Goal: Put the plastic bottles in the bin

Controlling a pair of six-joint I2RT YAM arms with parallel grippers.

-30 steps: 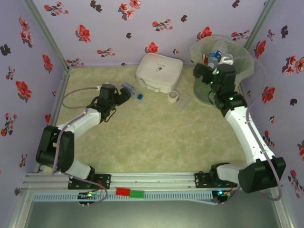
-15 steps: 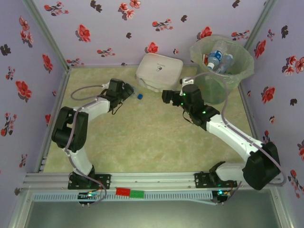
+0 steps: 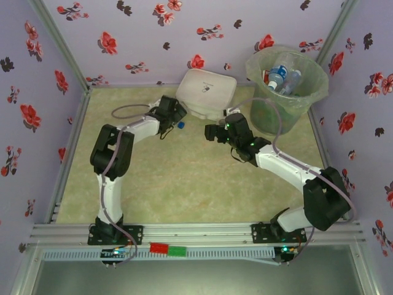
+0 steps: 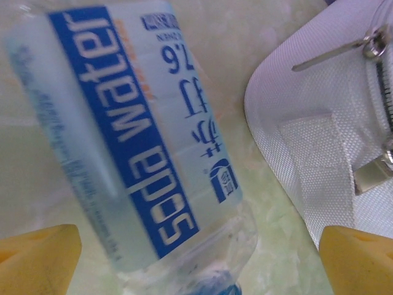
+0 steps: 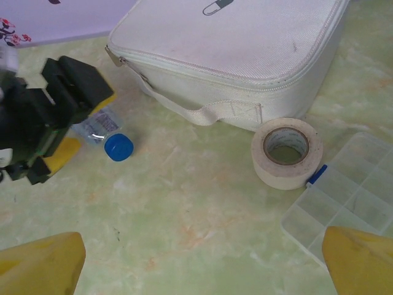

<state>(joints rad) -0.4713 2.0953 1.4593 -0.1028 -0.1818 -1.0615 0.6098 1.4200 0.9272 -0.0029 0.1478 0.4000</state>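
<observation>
Several plastic bottles (image 3: 280,75) already in bin (image 3: 296,109), well off right of left pincer (image 3: 174,115). One clear blue-label bottle (image 4: 135,141) out on surface (image 3: 178,184), lying flat, seemingly last to go. Left arm stretched far forward, pincer down low at bottle, yellow fingers (image 4: 37,252) spread wide either side, nothing gripped yet. White case (image 4: 325,141) just beside its right finger. Right arm bent, reaching leftward, right pincer (image 5: 202,258) wide open, empty, facing bottle's blue cap (image 5: 118,147); tape roll (image 5: 287,152) ahead, slightly right.
</observation>
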